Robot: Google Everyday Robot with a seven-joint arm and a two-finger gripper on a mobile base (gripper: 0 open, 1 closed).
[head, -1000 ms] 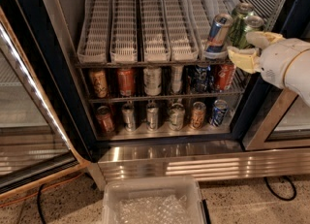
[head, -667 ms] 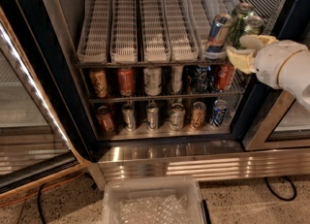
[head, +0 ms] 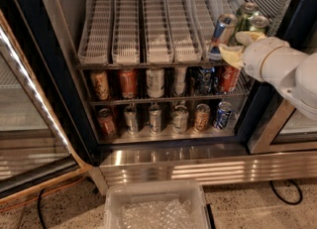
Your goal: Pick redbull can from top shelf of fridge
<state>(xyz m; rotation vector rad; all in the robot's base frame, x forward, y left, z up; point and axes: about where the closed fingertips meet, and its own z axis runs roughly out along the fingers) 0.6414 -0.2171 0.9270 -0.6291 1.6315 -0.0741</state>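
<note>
The redbull can (head: 222, 33), slim, blue and silver, stands tilted at the front of the right-hand lane of the shelf (head: 148, 29), a sloped rack of white slotted lanes. Two wider green cans (head: 251, 19) stand just right of it. My gripper (head: 239, 45) reaches in from the right on a white arm. It is open, with one yellowish finger (head: 230, 54) against the can's lower right side and the other finger (head: 249, 36) in front of the green cans. The fridge (head: 163, 161) has a black frame and a ribbed steel base.
Two lower wire racks hold rows of cans (head: 156, 82). The open glass door (head: 29, 119) stands at the left. A clear plastic bin (head: 154, 207) sits on the floor in front of the fridge. A black cable (head: 285, 193) lies at the lower right.
My gripper and arm have shifted slightly left, closer to the redbull can. The can has not moved.
</note>
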